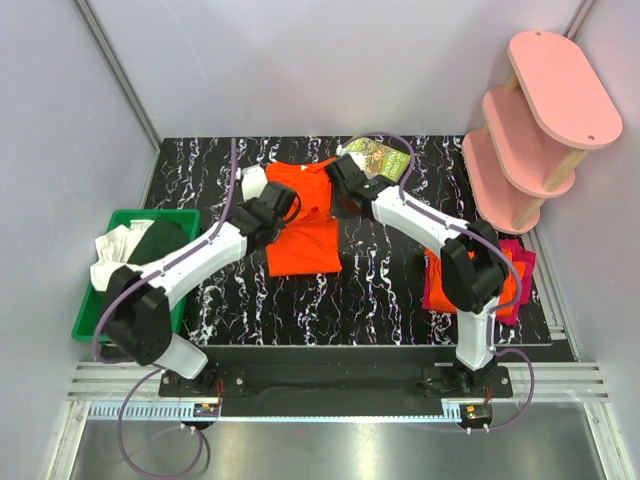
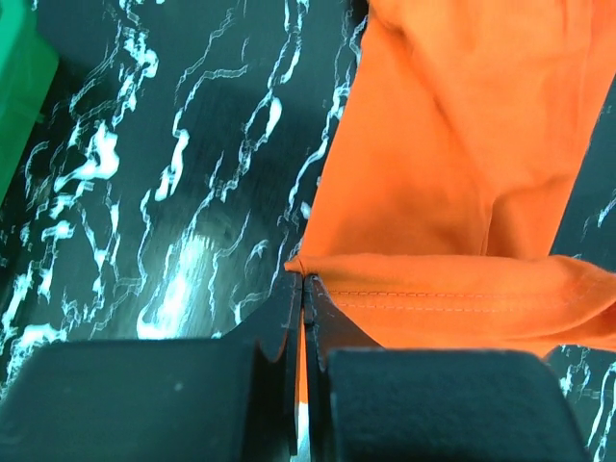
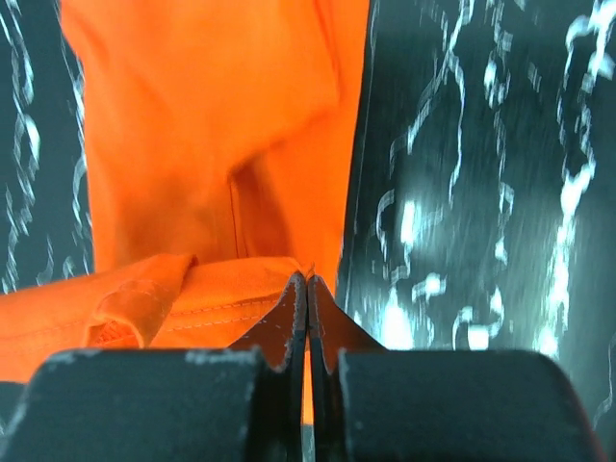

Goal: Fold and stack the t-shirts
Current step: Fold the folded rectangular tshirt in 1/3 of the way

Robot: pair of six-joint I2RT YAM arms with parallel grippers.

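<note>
An orange t-shirt (image 1: 305, 240) lies partly folded in the middle of the black marbled table. My left gripper (image 1: 284, 207) is shut on the left corner of its raised hem. In the left wrist view the cloth (image 2: 452, 154) is pinched right at the shut tips of that gripper (image 2: 303, 281). My right gripper (image 1: 341, 186) is shut on the right corner of the hem. The right wrist view shows the hem (image 3: 212, 135) held between the tips of the gripper (image 3: 308, 281). Folded t-shirts, magenta-red (image 1: 522, 270) with orange (image 1: 436, 272), lie at the right, partly hidden by the right arm.
A green bin (image 1: 170, 220) holding white and dark cloth stands at the left edge. A pink three-tier shelf (image 1: 535, 125) stands at the back right. A green printed packet (image 1: 382, 158) lies at the far edge behind the right gripper.
</note>
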